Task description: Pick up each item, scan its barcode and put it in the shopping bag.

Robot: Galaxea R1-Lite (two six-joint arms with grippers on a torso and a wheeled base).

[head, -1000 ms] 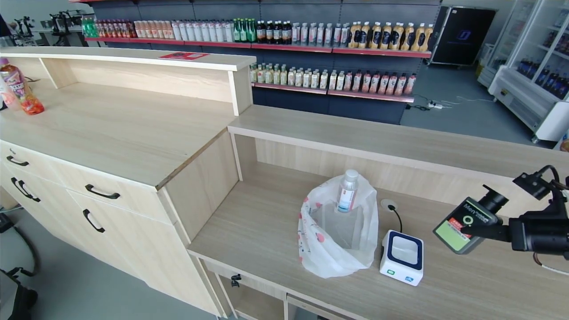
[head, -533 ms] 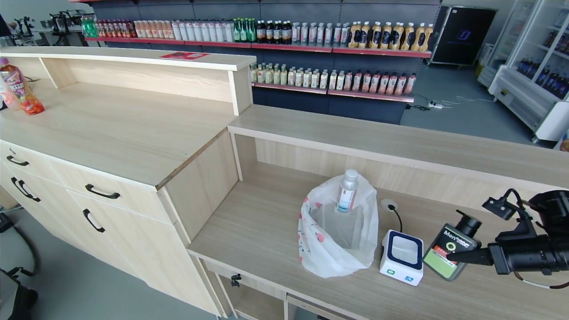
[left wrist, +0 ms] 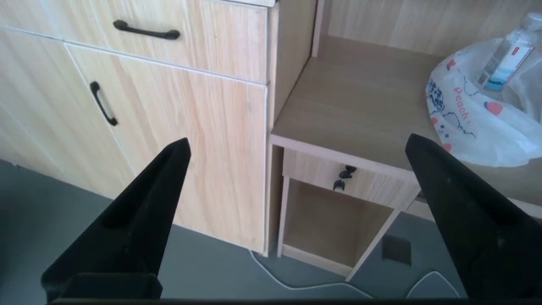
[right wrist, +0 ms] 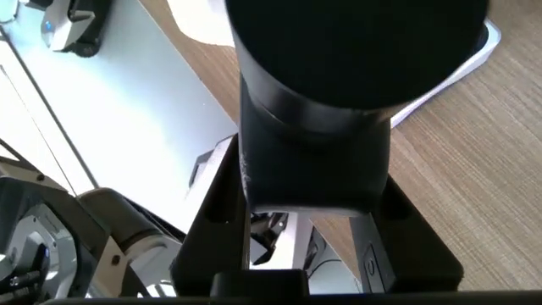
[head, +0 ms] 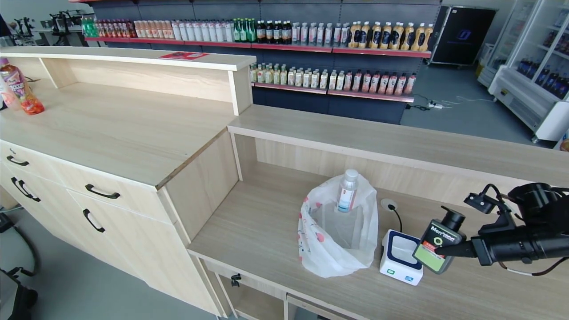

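Note:
My right gripper [head: 446,251] is shut on a dark bottle [head: 434,249] with a black cap and a green label. The bottle hangs tilted just above the right edge of the white, blue-rimmed scanner [head: 401,258]. In the right wrist view the dark bottle [right wrist: 313,110] sits between the two fingers [right wrist: 212,237], with the scanner [right wrist: 487,42] beyond it. The white shopping bag [head: 331,240] stands open left of the scanner with a clear bottle [head: 347,191] upright inside. My left gripper [left wrist: 296,212] is open and low, in front of the counter's cupboard, with the bag [left wrist: 478,110] off to one side.
The lower counter [head: 266,222] has a raised ledge behind and a cable hole [head: 389,205] behind the scanner. A higher counter with drawers [head: 102,192] stands to the left, with an orange drink bottle [head: 21,88] at its far end. Drink shelves [head: 333,49] line the back.
My right gripper has carried the dark bottle leftward and down, from the counter's right side to the scanner's right edge. The bag, scanner and clear bottle stayed put.

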